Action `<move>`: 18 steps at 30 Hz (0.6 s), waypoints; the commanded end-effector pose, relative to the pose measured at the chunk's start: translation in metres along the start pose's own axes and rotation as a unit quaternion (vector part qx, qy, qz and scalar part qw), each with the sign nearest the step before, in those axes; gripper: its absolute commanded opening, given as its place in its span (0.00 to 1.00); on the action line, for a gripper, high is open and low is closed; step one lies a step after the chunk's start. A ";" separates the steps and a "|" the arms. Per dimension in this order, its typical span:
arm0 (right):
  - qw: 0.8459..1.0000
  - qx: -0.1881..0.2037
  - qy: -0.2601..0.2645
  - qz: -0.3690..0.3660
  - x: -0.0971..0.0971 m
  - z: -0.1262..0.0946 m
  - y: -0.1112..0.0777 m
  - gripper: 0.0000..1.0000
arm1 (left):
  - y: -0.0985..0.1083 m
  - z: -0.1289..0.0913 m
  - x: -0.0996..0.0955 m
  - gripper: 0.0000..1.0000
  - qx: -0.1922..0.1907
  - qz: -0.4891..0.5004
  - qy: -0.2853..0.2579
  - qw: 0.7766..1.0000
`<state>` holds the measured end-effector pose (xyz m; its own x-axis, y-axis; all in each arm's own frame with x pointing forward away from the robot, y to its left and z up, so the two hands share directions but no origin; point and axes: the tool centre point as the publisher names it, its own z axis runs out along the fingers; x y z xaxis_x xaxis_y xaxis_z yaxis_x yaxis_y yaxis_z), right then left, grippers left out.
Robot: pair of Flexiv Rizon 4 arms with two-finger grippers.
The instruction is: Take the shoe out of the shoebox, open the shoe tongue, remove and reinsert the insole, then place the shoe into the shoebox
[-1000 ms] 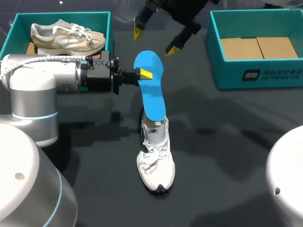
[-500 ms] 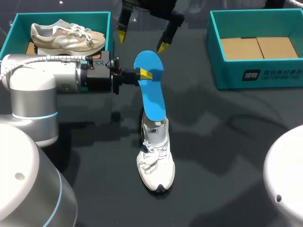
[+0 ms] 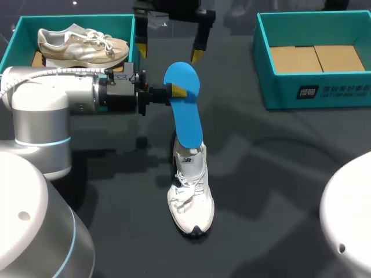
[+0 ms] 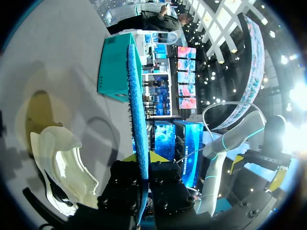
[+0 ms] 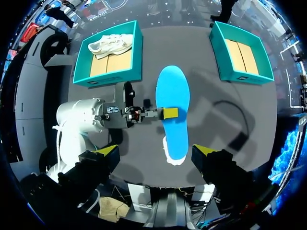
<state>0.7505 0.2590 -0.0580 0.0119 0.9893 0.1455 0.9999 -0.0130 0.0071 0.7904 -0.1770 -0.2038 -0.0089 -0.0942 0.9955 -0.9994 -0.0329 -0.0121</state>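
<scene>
- The insole (image 3: 185, 110) has not moved over the last second. It is held about level in the air above the shoe (image 3: 190, 194), fully out of it, its wide end toward the far edge of the table (image 3: 278, 174).
- The shoe also stays put. It stands upright on its sole in the middle of the table, toe toward the near edge.
- The left tool (image 3: 177, 91) remains clamped on the insole, one yellow tip on each face, and has not shifted.
- The right tool (image 3: 168, 51) is the only moving part. It has travelled along the far edge toward the left corner and squared up. Its fingers are spread wide and hold nothing.
- From the right wrist view, the right tool now hangs directly over the insole, with the fingers well apart from it on either side.
- Judgement: removal is complete, and the right tool appears to be aligning for a hand-over or for guiding reinsertion.
- The right shoebox (image 3: 266, 69) holds no shoe. The left shoebox (image 3: 17, 35) holds a second shoe (image 3: 81, 43).
</scene>
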 end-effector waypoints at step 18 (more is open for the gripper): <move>0.999 0.006 -0.053 0.008 0.008 0.009 0.006 1.00 | 0.000 0.001 -0.001 0.00 0.000 0.000 0.000 1.000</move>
<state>0.7564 0.2686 -0.0651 0.0277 0.9990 0.0344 0.9996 -0.0274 -0.0084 0.7904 -0.1770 -0.2038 -0.0089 -0.0942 0.9955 -0.9994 -0.0329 -0.0121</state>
